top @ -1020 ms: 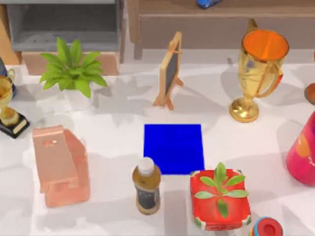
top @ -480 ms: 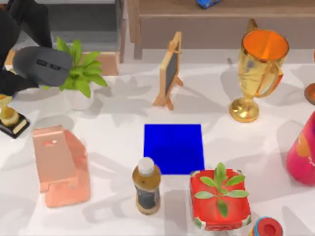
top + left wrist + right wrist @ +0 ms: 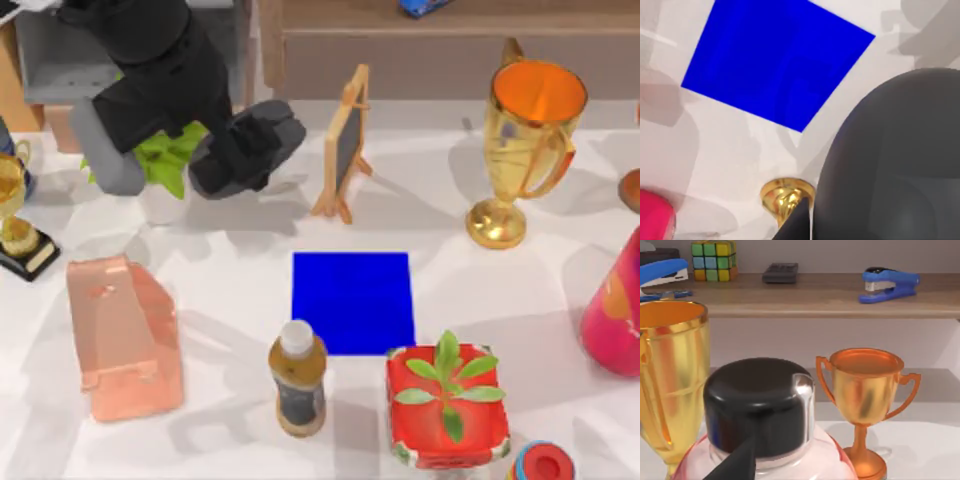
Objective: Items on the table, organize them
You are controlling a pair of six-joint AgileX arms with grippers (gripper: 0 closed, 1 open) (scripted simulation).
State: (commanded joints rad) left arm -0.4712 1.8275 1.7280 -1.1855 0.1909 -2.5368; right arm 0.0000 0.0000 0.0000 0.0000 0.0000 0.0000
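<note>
— What's changed?
— The left gripper point(image 3: 235, 160), clamped on the mouse point(image 3: 248, 150), has swung from the far left toward the blue mat point(image 3: 352, 301), now hovering just beyond its far-left corner.

On the top view sit one blue square mat point(image 3: 352, 302), one brown white-capped bottle point(image 3: 297, 378), one pink slanted plastic stand point(image 3: 122, 336), one small wooden-framed chalkboard easel point(image 3: 345, 142) and two potted green plants, a leafy one point(image 3: 165, 160) and one in a red tray point(image 3: 447, 402). One dark grey oval computer mouse point(image 3: 245, 148) is aloft. Two blue staplers point(image 3: 887, 282) point(image 3: 662, 272) lie on the shelf.
</note>
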